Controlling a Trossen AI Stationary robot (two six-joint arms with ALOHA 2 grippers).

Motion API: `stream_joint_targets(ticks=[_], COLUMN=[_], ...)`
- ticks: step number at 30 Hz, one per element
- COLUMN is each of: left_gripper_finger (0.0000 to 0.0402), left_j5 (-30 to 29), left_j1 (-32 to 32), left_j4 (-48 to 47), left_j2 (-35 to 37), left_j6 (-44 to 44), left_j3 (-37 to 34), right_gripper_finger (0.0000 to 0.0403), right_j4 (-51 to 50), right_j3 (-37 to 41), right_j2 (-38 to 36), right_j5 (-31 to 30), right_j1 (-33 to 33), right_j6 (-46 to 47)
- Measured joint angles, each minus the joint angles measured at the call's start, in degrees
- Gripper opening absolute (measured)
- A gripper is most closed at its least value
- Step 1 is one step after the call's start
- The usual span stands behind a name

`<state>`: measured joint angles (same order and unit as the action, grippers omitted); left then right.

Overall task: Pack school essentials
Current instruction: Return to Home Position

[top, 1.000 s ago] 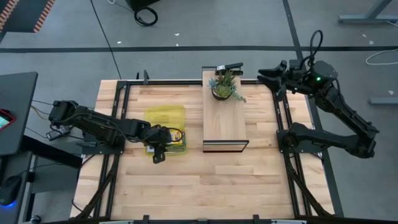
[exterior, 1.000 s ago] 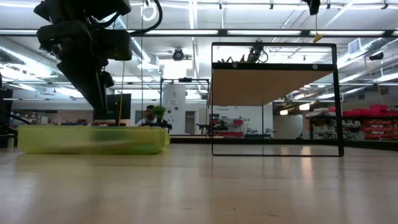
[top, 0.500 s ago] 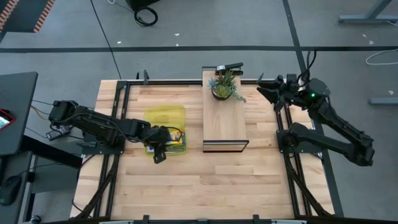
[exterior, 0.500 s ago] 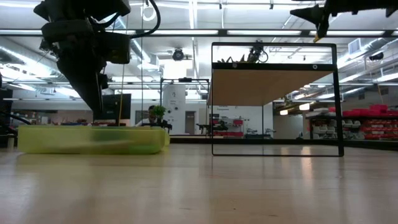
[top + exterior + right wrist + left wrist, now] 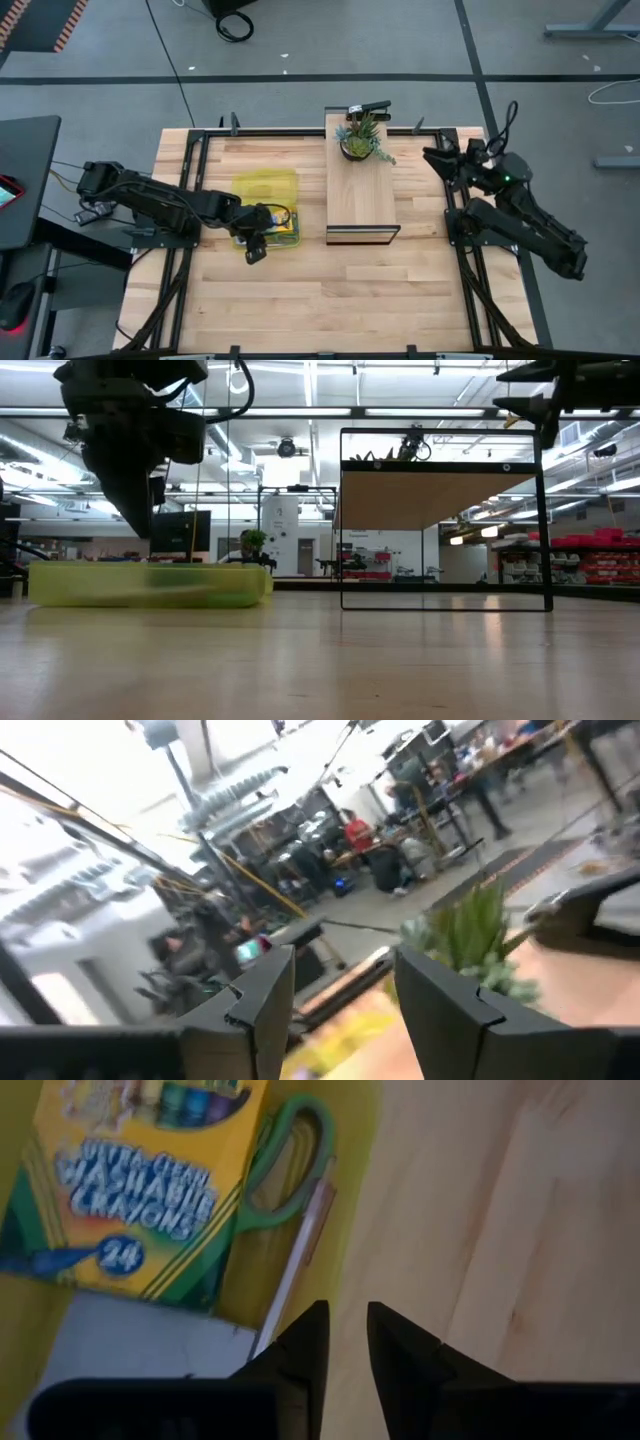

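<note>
My left gripper (image 5: pixel 252 250) (image 5: pixel 346 1320) hangs over the near rim of the yellow translucent case (image 5: pixel 262 187) (image 5: pixel 150 585), fingers pointing down, open by a narrow gap and holding nothing. Inside the case, the left wrist view shows the yellow-green crayon box (image 5: pixel 130 1180), the green-handled scissors (image 5: pixel 292 1160), a thin pale stick (image 5: pixel 298 1250) that is a pen or a pencil, and the pale notepad (image 5: pixel 130 1350) lying flat. My right gripper (image 5: pixel 437 160) (image 5: pixel 345 990) is open, high in the air by the table's right side. The red block is hidden.
A wooden riser on a black frame (image 5: pixel 360 195) (image 5: pixel 445 520) stands mid-table, just right of the case. The small potted plant (image 5: pixel 362 140) sits on its far end. Bare wood (image 5: pixel 330 290) lies toward the near edge. People and benches show in the room behind.
My left gripper has kept its height above the case. My right arm has swung from the far right corner toward the near edge and come lower, its open gripper now showing at the top right of the low view.
</note>
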<state>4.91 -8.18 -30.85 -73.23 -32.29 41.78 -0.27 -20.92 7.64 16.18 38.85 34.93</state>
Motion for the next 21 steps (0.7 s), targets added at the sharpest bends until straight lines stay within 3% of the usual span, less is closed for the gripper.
stream_joint_targets(ticks=[4,10,21], left_gripper_finger=[0.0079,0.0073,0.0067], left_j5=[-0.07,-0.13,-0.31], left_j1=[0.02,0.39,0.98], left_j4=[-1.85,-3.3,-3.35], left_j2=[0.78,1.11,2.8], left_j6=[1.04,1.7,1.44], left_j3=[0.02,-0.02,-0.04], right_gripper_finger=[0.0175,0.0152,0.0128], right_j4=[3.25,3.69,10.45], right_j3=[2.49,3.14,11.02], right_j2=[-2.83,-2.78,-2.76], right_j5=[-1.19,-7.37,-17.5], right_j1=[-2.93,-9.83,-22.07], right_j6=[2.98,1.67,2.64])
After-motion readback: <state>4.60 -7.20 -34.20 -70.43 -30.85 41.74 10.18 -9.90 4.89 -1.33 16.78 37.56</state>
